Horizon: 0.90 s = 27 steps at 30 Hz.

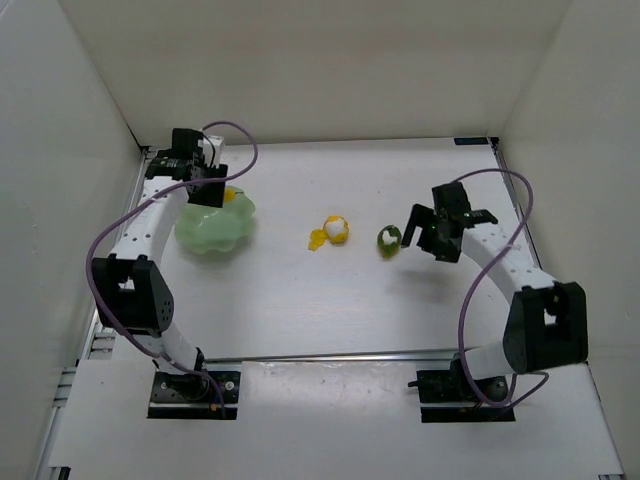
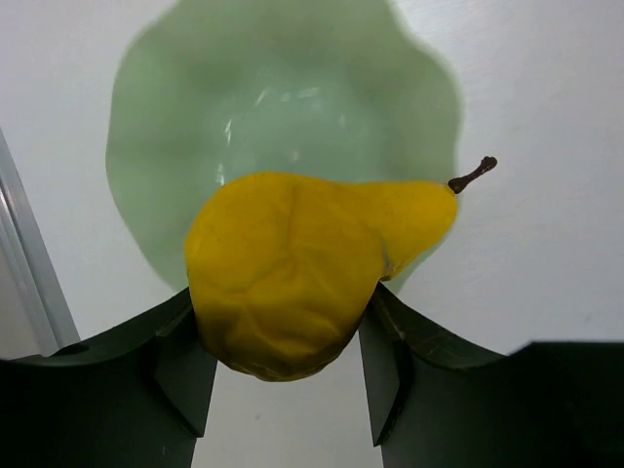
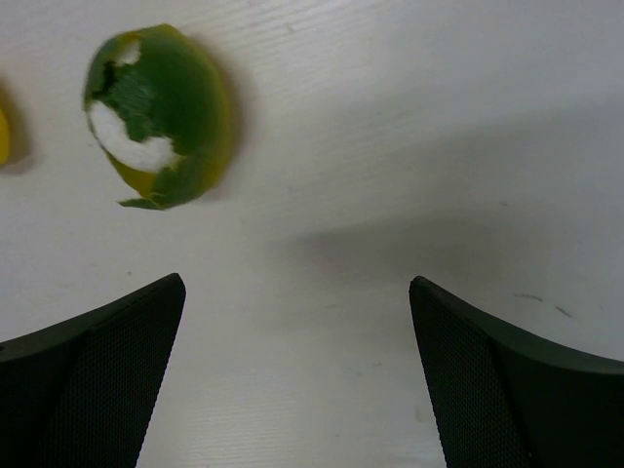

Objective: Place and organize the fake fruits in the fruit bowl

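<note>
Left pincer (image 2: 283, 320) pinches the yellow pear (image 2: 292, 263) by its broad end, holding it over the edge of the pale green fruit bowl (image 2: 283, 88). On the surface (image 1: 330, 310), the yellow-and-white piece (image 1: 333, 231) lies between the bowl and the dark green fruit (image 3: 161, 117). Near that fruit, the right pincer (image 3: 297, 327) hangs spread, holding nothing.

White worktop (image 1: 300, 310), boxed in by plain white walls (image 1: 300, 60) at left, far and right. Small dark tag (image 1: 468, 141) at far right corner. Grey metal rail (image 1: 88, 345) along left edge.
</note>
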### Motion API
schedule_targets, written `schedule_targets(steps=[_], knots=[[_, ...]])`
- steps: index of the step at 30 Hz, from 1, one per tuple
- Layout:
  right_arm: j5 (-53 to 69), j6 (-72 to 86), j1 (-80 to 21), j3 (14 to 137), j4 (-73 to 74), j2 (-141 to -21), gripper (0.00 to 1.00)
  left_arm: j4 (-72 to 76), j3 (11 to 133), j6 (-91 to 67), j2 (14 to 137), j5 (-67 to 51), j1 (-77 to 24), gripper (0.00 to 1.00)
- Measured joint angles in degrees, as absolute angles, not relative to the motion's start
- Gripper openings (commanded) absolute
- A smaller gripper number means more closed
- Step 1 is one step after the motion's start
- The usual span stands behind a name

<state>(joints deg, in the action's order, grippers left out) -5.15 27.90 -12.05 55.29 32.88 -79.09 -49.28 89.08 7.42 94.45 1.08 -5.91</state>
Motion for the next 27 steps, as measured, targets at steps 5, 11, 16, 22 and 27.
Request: schedule_targets(steps=[5, 11, 16, 22, 27], knots=[[-2.70, 28.12, -14.50, 63.79, 31.66, -89.56, 1.00, -50.26, 83.22, 5.87, 96.29, 3.42, -2.79, 0.24], [-1.32, 28.53, -16.29, 73.10, 31.64, -101.30, 1.00, -50.37, 81.87, 4.40, 99.53, 6.59, -1.63, 0.85], [-1.50, 28.88, -18.74, 79.02, 33.36, -107.66, 0.98, -50.33, 81.89, 2.85, 99.35, 9.10, -0.95, 1.00], [-1.74, 30.00, -20.12, 81.23, 37.21, -110.91, 0.71, -50.37, 82.21, 3.07, 94.37, 12.86, -0.38, 1.00], [-3.68, 30.76, -20.82, 83.07, 39.88, -112.57, 0.27, -50.06, 82.50, 4.01, 86.08, 14.87, 2.24, 1.00]])
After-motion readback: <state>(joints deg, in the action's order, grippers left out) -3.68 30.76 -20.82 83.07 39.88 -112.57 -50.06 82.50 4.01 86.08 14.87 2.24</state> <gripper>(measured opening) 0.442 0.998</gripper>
